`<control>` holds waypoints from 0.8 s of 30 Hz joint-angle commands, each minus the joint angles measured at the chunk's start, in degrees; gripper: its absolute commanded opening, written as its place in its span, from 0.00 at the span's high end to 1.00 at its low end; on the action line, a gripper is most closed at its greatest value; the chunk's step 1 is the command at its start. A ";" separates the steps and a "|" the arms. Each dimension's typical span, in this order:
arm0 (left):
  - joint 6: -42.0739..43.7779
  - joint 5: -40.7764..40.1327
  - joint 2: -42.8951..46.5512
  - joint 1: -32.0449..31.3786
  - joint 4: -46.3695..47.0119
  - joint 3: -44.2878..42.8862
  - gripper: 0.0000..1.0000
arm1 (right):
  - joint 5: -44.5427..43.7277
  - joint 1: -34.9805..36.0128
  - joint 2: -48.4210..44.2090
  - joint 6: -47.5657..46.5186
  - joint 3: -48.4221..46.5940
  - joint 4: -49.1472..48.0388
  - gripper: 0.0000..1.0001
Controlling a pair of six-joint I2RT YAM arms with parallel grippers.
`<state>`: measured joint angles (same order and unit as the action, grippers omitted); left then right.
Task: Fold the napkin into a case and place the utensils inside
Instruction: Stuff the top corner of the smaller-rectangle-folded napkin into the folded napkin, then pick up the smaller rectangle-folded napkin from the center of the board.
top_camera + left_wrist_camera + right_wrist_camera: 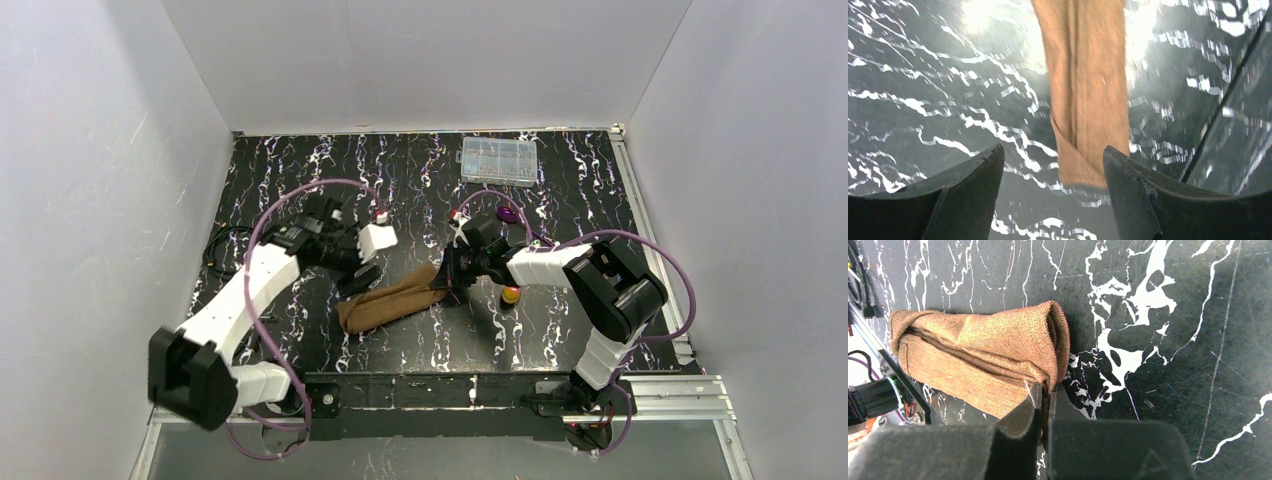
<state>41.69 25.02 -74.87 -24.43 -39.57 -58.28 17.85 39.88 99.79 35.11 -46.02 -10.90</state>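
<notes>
The brown napkin [392, 302] lies on the black marbled table [300, 180] as a long, loosely folded strip. My right gripper [449, 277] is at the strip's right end. In the right wrist view the right gripper [1047, 391] is shut on the napkin [983, 352] at its folded corner. My left gripper [359, 277] hovers over the strip's left part. In the left wrist view the left gripper [1053, 160] is open, its fingers [973, 190] apart, with the napkin [1088, 90] end on the table beyond them. A purple-headed utensil [508, 214] and a gold-orange-headed utensil [511, 294] lie right of the napkin.
A clear plastic compartment box [498, 160] sits at the back of the table. White walls close in the left, back and right sides. A metal rail [650, 230] runs along the table's right edge. Purple cables loop over both arms.
</notes>
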 commanded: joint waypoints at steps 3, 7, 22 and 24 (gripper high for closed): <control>32.25 2.58 13.27 6.61 -16.25 14.37 0.28 | -5.09 -0.16 -0.09 -4.28 -1.39 9.98 0.99; 44.50 -0.37 16.39 8.35 -9.70 20.58 0.27 | -4.86 -0.23 -0.06 -4.35 -2.10 10.74 0.99; 62.30 5.02 23.02 8.48 4.37 34.03 0.31 | -3.57 -0.17 1.17 -3.21 -4.09 12.65 0.99; 64.02 5.99 23.49 8.43 4.94 34.84 0.33 | -3.31 -0.14 1.33 -2.96 -4.23 12.65 0.99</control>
<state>99.24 26.81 -52.14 -16.23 -35.83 -25.06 16.62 39.86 99.79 32.91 -49.58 -3.11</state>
